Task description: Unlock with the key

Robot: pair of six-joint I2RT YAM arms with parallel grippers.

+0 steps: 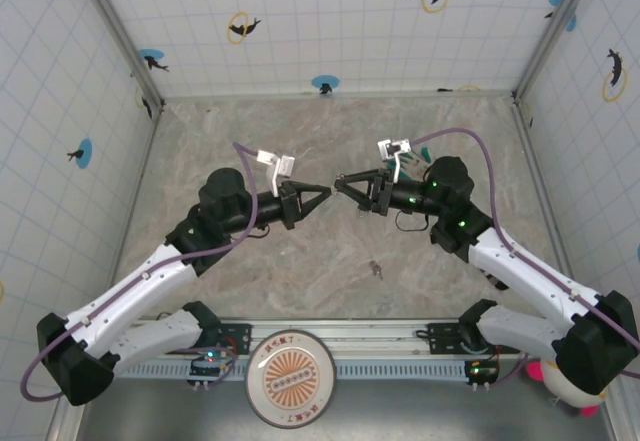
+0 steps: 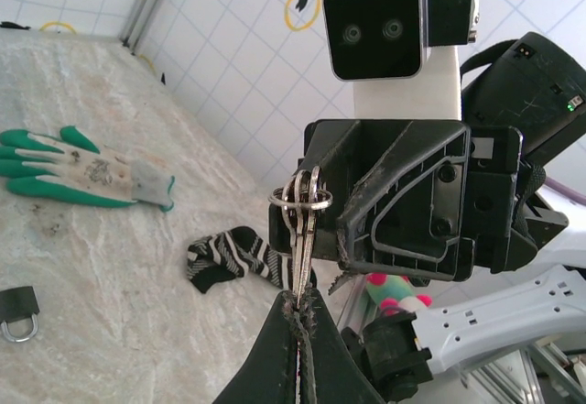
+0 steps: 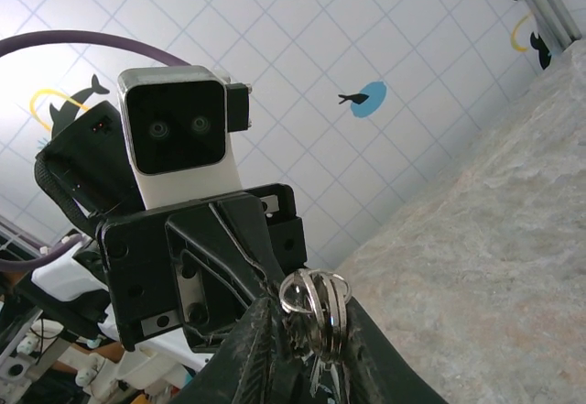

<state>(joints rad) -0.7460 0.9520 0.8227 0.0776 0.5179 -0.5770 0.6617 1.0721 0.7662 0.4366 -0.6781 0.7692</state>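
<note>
Key [image 2: 300, 256] is held in mid-air above the middle of the surface [image 1: 300, 291], its blade pinched between the pressed-together fingers of the left tool [image 2: 298, 305]. Facing it tip to tip, the right tool [image 3: 311, 308] has its fingers slightly spread on either side of the key ring [image 3: 316, 292]. A small padlock [image 2: 18, 312] lies on the surface, apart from both tools.

top view high over table [image 1: 300, 281]; wrist views close, face to face, both on the key [image 2: 301, 244]
</note>
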